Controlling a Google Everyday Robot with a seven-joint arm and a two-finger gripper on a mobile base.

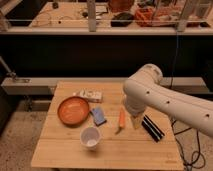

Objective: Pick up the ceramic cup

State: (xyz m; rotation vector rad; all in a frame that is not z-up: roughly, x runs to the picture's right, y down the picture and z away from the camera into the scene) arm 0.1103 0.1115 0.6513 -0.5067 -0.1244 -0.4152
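Note:
The ceramic cup [90, 137] is small, white and round, and stands upright on the wooden table [65, 150] near the front, left of centre. The white arm reaches in from the right over the table's right half. My gripper [136, 121] hangs below the arm's bulky end, just right of an orange carrot-like piece [121, 120] and up to the right of the cup, well apart from it. Nothing shows in the gripper.
A wide orange dish [73, 110] sits behind the cup to the left. A blue block [98, 116] lies between dish and carrot. A white box [89, 95] lies at the back. A black ridged object [153, 127] lies right of the gripper.

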